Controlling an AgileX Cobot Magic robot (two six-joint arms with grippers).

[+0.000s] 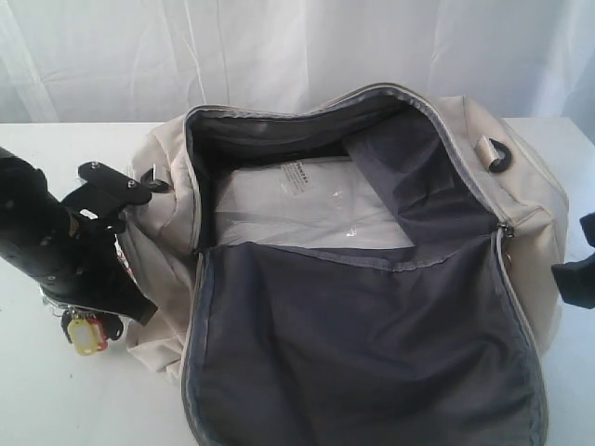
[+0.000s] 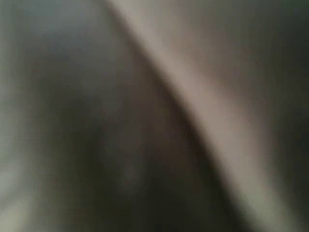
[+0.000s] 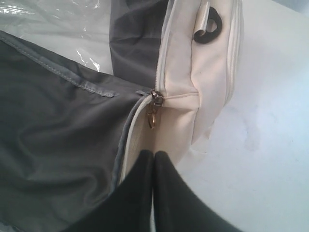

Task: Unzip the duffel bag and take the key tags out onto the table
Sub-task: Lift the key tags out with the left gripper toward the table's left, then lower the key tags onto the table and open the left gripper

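My right gripper (image 3: 153,162), pinched fully together and empty, hangs in the air well clear of the brass zipper pull (image 3: 153,113) at the end of the big cream fabric duffel bag (image 1: 535,200), unzipped on the plain white table (image 1: 56,400). Small yellow and red plastic key tags (image 1: 85,333) show outside the bag by its left end, under my black left arm (image 1: 46,242); that gripper's width or hold I cannot tell.

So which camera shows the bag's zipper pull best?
The right wrist view: the zipper pull hangs close and sharp. The exterior view shows it as a tiny speck; the left wrist view is only blur.
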